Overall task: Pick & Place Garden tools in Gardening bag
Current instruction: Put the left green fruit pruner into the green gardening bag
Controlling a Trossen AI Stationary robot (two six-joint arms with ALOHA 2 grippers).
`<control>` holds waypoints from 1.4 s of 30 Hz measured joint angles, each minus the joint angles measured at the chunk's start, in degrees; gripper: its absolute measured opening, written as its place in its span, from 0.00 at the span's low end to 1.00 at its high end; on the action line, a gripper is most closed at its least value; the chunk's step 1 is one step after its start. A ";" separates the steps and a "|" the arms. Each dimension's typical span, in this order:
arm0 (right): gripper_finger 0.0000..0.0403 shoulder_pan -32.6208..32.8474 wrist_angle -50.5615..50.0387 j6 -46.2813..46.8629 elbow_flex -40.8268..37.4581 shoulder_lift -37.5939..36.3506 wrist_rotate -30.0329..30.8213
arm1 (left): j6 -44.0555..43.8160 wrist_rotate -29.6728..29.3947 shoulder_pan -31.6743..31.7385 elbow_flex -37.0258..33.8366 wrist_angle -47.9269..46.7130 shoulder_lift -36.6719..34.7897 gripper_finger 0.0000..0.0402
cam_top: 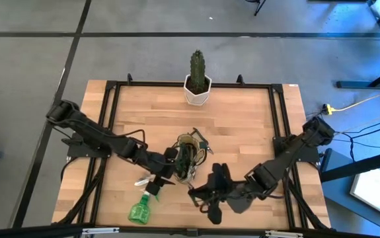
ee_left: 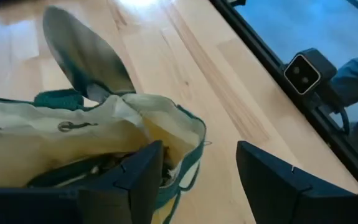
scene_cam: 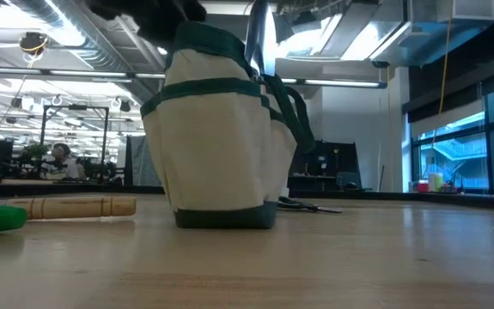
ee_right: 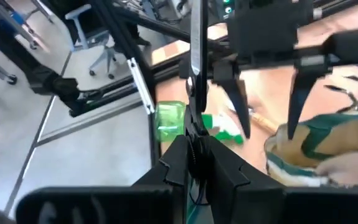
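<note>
One gardening bag point(cam_top: 188, 158) stands near the middle of the table point(cam_top: 242, 125), and two grippers work at it. The left gripper point(ee_left: 197, 177) hangs over the bag's rim with its fingers spread apart and nothing between them; one finger point(ee_left: 138, 174) sits over the bag's mouth, the other is outside over bare wood. The right gripper point(ee_right: 194, 163) is just beside the bag on its other side, clamped shut on one pair of pruning shears point(ee_right: 194, 74), whose blades stick out forward past the fingertips. One green spray bottle point(cam_top: 141, 206) lies on the table near the left gripper, on the side away from the bag. One wooden-handled tool point(scene_cam: 79, 207) lies flat between the bottle and the bag. One cactus point(cam_top: 197, 69) in a white pot stands at the far edge, well apart from both grippers.
</note>
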 joint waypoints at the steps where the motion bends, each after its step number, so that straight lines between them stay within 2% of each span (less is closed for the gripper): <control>1: 0.08 -0.37 0.61 -0.41 0.00 0.32 -0.06 | -0.07 0.55 0.02 0.00 -0.06 0.33 0.49; 6: 0.08 -2.37 6.09 -6.75 0.00 2.83 -0.05 | -1.39 1.01 -0.35 -0.02 0.42 2.02 0.47; 12: 0.08 -3.74 7.31 -9.06 0.00 6.19 0.53 | -3.68 -1.00 0.00 0.00 0.41 2.88 0.40; 15: 0.08 -3.92 9.25 -11.83 -0.05 7.55 2.06 | -6.41 -1.07 0.72 0.00 0.63 2.84 0.32; 21: 0.08 -4.75 10.55 -18.13 -0.07 7.69 4.63 | -13.50 1.06 2.21 0.02 -0.63 2.72 0.05; 22: 0.08 -5.02 10.52 -18.88 -0.07 7.70 4.74 | -13.87 1.71 2.49 0.00 -0.65 2.73 0.03; 29: 0.08 -6.96 12.21 -21.62 -2.49 9.23 4.68 | -16.27 4.25 4.16 -0.04 -0.52 2.75 0.01; 34: 0.08 -7.03 20.70 -21.80 -6.29 11.43 5.17 | -17.31 5.77 5.03 -0.09 -0.08 2.79 0.01; 37: 0.08 -6.94 25.24 -24.94 -6.57 11.55 6.24 | -18.10 5.93 5.11 -0.09 -0.06 2.79 0.01; 42: 0.08 -7.12 27.66 -28.49 -6.54 11.01 7.57 | -18.21 6.07 5.13 -0.09 0.00 2.81 0.01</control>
